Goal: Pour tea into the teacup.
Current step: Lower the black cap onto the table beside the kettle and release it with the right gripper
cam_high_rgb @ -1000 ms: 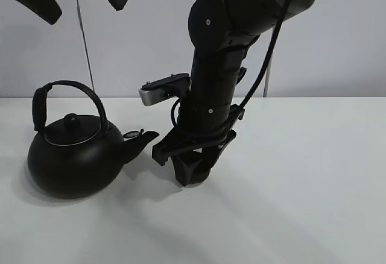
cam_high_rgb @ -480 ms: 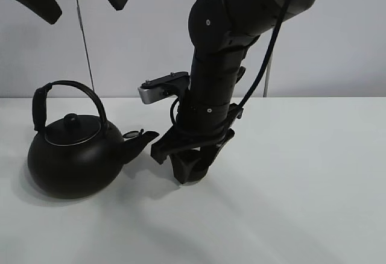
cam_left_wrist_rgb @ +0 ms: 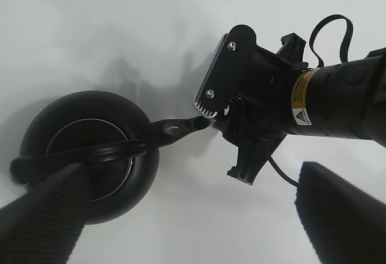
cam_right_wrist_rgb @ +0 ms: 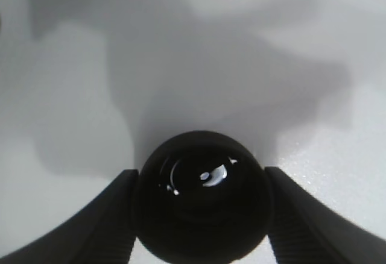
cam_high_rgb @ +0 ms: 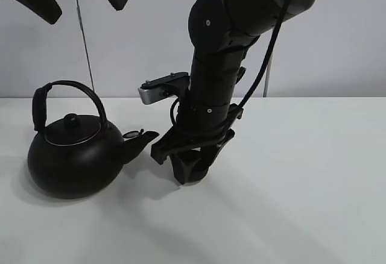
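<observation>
**Counter** (cam_high_rgb: 313, 191): white and matte, under a pale wall; carries the kettle and the teacup.

**Kettle** (cam_high_rgb: 72, 155): large, round, black, with an arched handle and a knobbed lid. It stands upright on the left part of the counter in the high view. Its short spout (cam_high_rgb: 142, 138) points toward the right hand, near it but apart.

**Teacup** (cam_right_wrist_rgb: 202, 194): small, round, matte black, no handle. It sits between the right hand's fingers, low at the counter and just right of the kettle's spout. Bright glints show inside it; whether they lie on tea cannot be told. In the high view the fingers hide most of it.

**Right hand** (cam_high_rgb: 192, 170): reaches down to the counter, closed on the teacup, with a finger (cam_right_wrist_rgb: 90, 222) pressed against each side of its wall.

**Left hand** (cam_high_rgb: 85, 9): held high above the kettle with its fingers spread wide apart, gripping nothing.

**Wrist camera** (cam_high_rgb: 163, 89): grey-faced block on the right arm, above the spout.
</observation>
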